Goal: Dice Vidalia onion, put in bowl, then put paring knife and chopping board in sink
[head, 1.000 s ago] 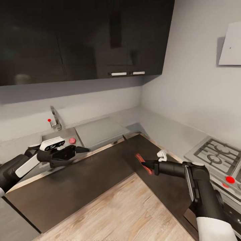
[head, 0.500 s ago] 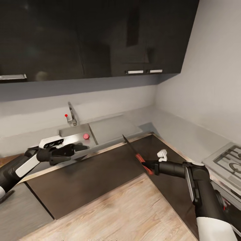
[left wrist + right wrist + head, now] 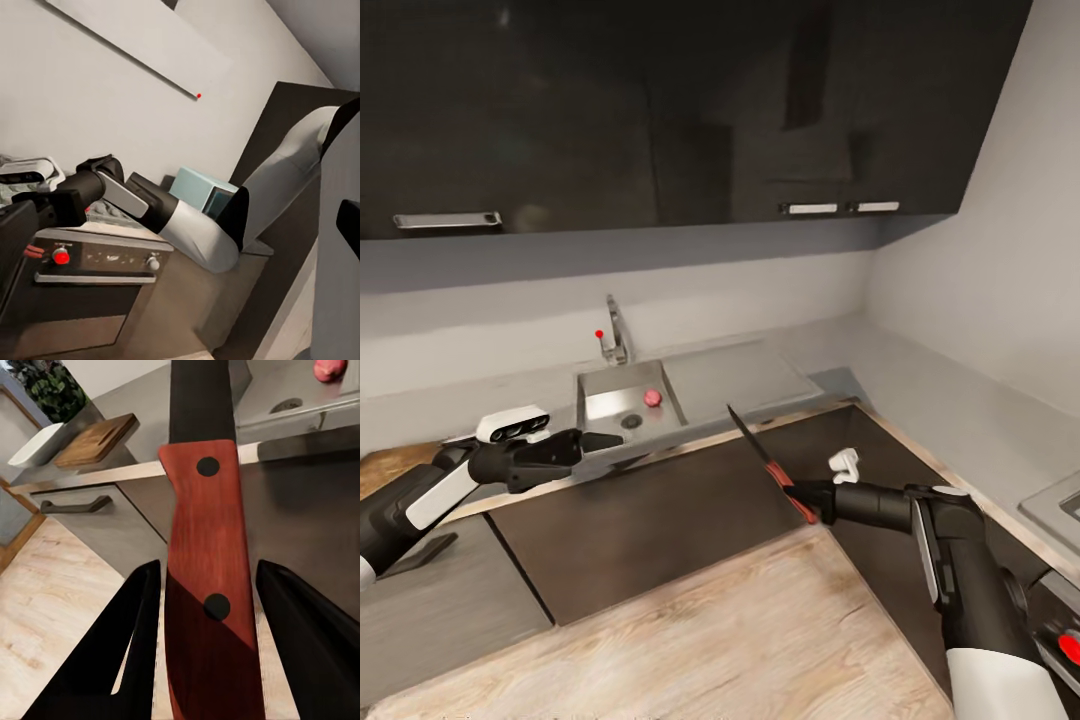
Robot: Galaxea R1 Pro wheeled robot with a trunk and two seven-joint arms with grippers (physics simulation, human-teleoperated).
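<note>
In the head view the steel sink (image 3: pixel 610 398) lies ahead under its chrome tap (image 3: pixel 616 340). A small reddish onion (image 3: pixel 652 397) rests in the basin near the drain (image 3: pixel 631 421). My right gripper (image 3: pixel 807 496) is shut on the paring knife (image 3: pixel 760 453) by its red handle (image 3: pixel 201 577), blade pointing toward the sink. My left gripper (image 3: pixel 600 442) hovers just in front of the sink's left end, open and holding nothing. The right wrist view shows the brown chopping board (image 3: pixel 94 441) and the white bowl (image 3: pixel 36 444) side by side on the countertop (image 3: pixel 142 405), with the onion (image 3: pixel 330 367) beyond.
A flat drainboard (image 3: pixel 740 372) adjoins the sink on its right. Dark wall cabinets (image 3: pixel 660 110) hang above. Dark cabinet fronts (image 3: pixel 660 510) form a corner around the pale wood floor (image 3: pixel 690 640). A stove edge (image 3: pixel 1060 500) sits far right. A potted plant (image 3: pixel 52 390) stands behind the bowl.
The camera has turned left: sink and tap shifted from the left toward the picture's middle, and most of the stove left the view. Both arms keep their pose, knife still held.
</note>
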